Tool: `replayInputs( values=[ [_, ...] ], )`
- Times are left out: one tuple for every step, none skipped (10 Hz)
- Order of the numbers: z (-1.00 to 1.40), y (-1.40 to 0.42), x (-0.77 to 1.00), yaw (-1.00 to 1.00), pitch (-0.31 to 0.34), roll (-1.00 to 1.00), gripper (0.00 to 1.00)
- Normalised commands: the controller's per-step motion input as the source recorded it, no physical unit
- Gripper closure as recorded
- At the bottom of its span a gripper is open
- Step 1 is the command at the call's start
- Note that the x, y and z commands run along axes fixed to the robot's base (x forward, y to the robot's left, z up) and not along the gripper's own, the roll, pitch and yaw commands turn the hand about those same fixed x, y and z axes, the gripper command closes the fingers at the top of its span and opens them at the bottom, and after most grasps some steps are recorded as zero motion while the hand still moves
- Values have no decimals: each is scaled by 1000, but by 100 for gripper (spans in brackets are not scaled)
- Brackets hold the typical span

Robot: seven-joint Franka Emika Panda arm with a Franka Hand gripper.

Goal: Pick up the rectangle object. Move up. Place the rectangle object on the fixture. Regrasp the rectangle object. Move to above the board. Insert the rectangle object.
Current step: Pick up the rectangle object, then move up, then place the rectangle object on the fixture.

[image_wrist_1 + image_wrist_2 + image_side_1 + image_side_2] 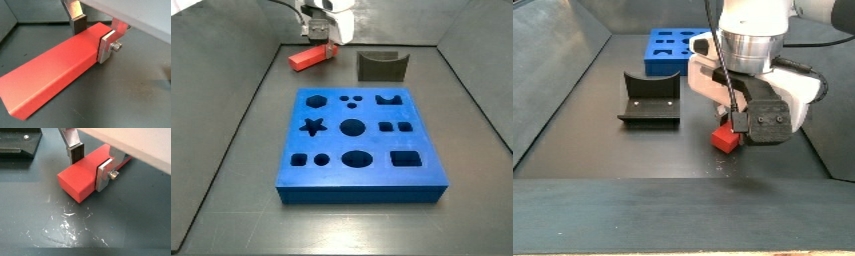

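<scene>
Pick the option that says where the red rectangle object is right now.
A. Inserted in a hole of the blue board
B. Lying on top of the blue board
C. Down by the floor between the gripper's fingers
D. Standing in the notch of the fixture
C: in both wrist views the rectangle object lies low by the dark floor with the gripper straddling it, a silver finger on each side; the fixture and board hold nothing.

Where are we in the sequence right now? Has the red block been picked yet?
Done: nothing yet. The rectangle object lies on the floor beside the fixture.
In hand: the pick. The gripper is down at the block, its fingers on either side of it in both wrist views; firm clamping cannot be confirmed.
Left: lift, place on the empty fixture, regrasp, move above the board, insert.
</scene>
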Motion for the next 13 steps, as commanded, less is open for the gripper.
replayInputs(
  values=[
    [0,0,0,0,0,0,100],
    [0,0,0,0,0,0,100],
    [958,0,0,0,0,0,100],
    [914,-7,-23,-6,20,1,100],
    [859,-6,-31,-12,35,11,100],
    [693,-2,-25,-24,67,45,100],
    [623,0,-25,-25,79,59,100],
    [493,-4,-23,-23,98,81,100],
    [400,-11,-26,-11,107,93,100],
    [287,-19,-27,5,108,112,100],
    [233,-18,-28,10,108,124,100],
    [1000,0,0,0,0,0,100],
    [1000,2,9,13,-6,2,100]
  ],
)
